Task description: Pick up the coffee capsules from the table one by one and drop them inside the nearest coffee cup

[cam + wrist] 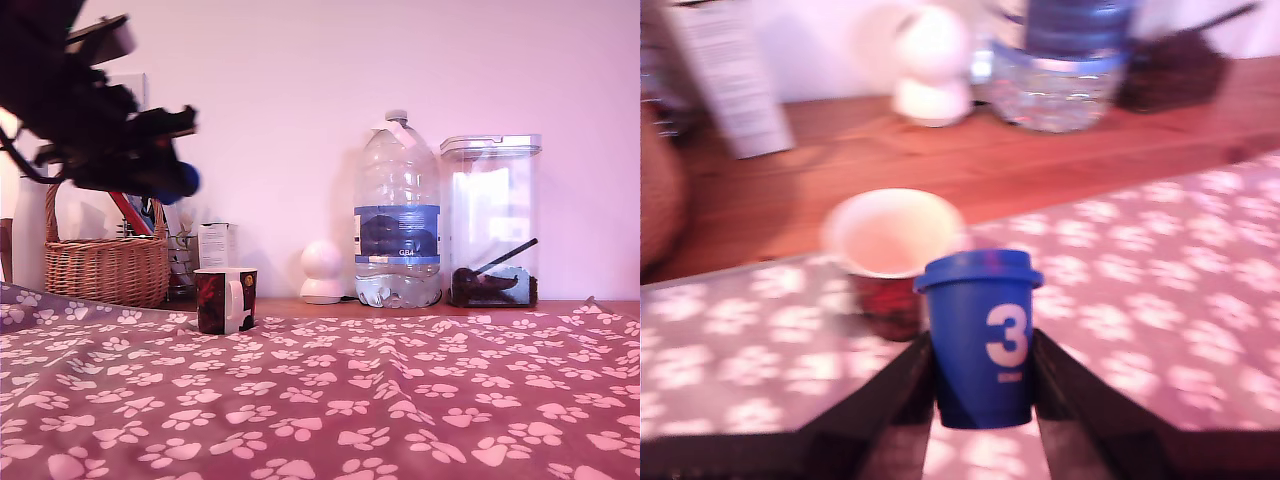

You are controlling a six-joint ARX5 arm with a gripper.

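Observation:
My gripper (pixel 983 385) is shut on a dark blue coffee capsule (pixel 981 335) marked with a white 3, held between the two black fingers (pixel 1072 385). In the exterior view the gripper (pixel 172 178) hangs high at the exterior view's left, blurred, with the blue capsule (pixel 186 180) at its tip, above and left of the coffee cup (pixel 225 300). The cup is dark red with a white handle and stands on the paw-print table (pixel 400 400). From the wrist I look down into the cup's pale inside (pixel 894 235), just beyond the capsule.
A wicker basket (pixel 108 265) stands behind the cup at the exterior view's left. Along the wooden back edge (pixel 330 306) are a white box (pixel 216 245), a white round object (pixel 323 271), a large water bottle (pixel 398 215) and a clear canister (pixel 492 220).

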